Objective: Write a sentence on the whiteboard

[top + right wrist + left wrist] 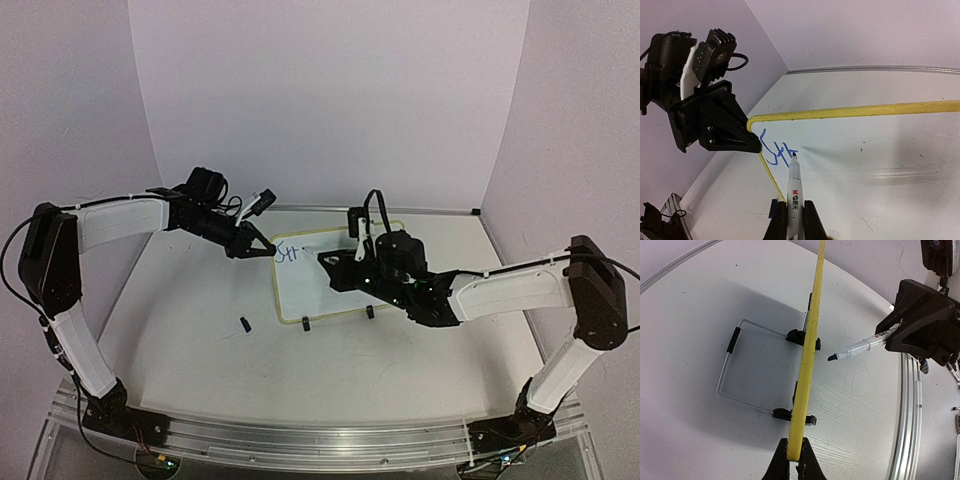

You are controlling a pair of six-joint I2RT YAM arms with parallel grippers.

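The right gripper [792, 212] is clamped on a marker [794, 182] with its cap off, blue tip pointing at the whiteboard [865, 145]. The left gripper [794, 462] is pinched shut on the board's yellow frame at its upper left corner. The board stands mid-table between the arms on two black clip feet [802, 337], backed by a wire stand [730, 365]. From the left wrist the tip looks just apart from the writing face, so a stroke begun now may leave no line. Too hard a push risks rocking the board back on its stand or twisting it in that single corner pinch, smearing the letters. The two grippers sit near each other, and a stroke leftward could knock them together. A few blue marks sit by the held corner, perhaps "Sft", though I cannot read them surely. The marker barrel carries a red logo that looks like "M&G". A small dark piece [244, 323], perhaps the cap, lies on the table [180, 340].
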